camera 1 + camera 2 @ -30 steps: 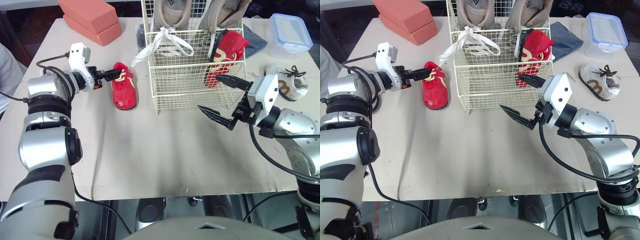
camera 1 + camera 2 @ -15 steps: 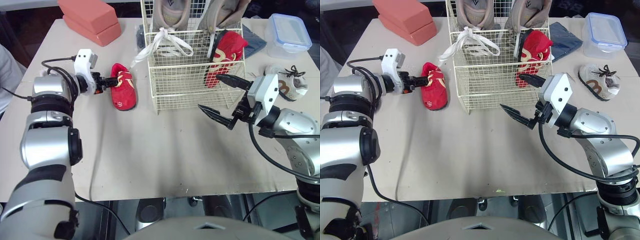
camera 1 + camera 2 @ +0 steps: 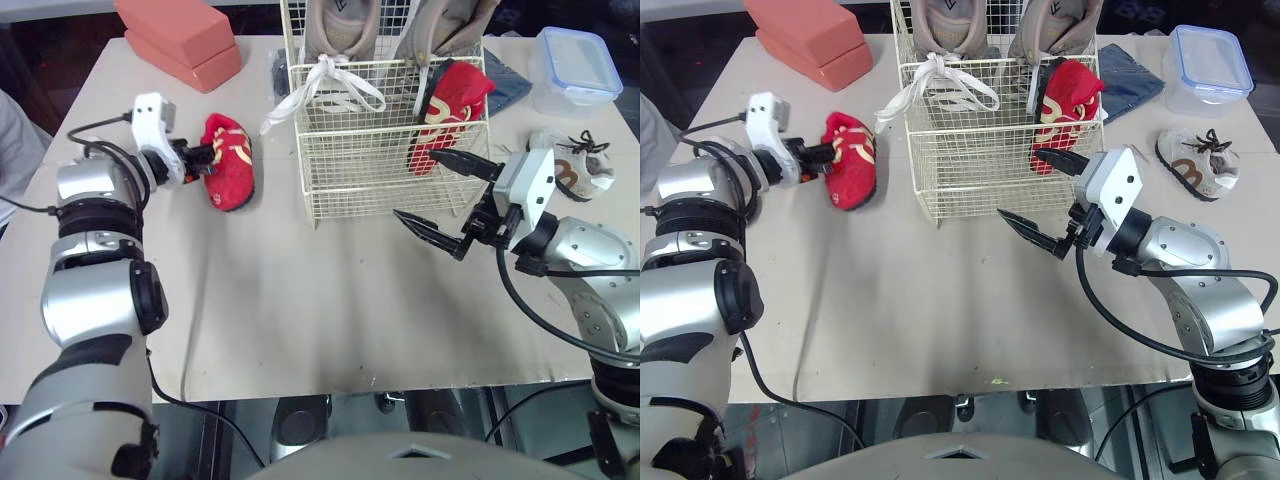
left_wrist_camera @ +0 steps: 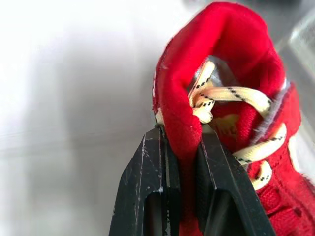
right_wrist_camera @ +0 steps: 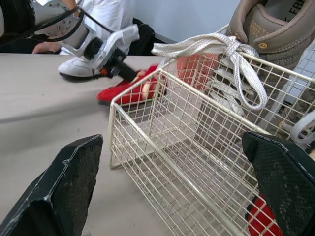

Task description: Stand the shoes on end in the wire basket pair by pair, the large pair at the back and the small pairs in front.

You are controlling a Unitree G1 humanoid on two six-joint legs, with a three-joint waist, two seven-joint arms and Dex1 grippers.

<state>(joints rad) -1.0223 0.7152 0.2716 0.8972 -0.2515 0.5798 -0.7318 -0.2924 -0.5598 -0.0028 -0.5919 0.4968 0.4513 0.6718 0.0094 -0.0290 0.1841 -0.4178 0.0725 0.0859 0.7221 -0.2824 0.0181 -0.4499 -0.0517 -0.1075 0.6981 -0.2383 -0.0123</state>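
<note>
Head view: we judge the task half done, with the large pair [image 3: 335,25] at the back of the wire basket [image 3: 380,170] at twelve o'clock and one red shoe [image 3: 455,100] in front. The loose red shoe [image 3: 228,160] is at ten o'clock, a beige shoe [image 3: 575,170] on the tabletop [image 3: 300,300] at two. Left wrist view: our left fingers [image 4: 142,187] pinch the loose shoe's collar. Right wrist view: our right fingers [image 5: 64,187] gape, empty.

Head pair: down over table [image 3: 300,300]. Left wrist: tight on red shoe [image 4: 241,34]. Right wrist: low, facing basket [image 5: 162,142], same shoe.
</note>
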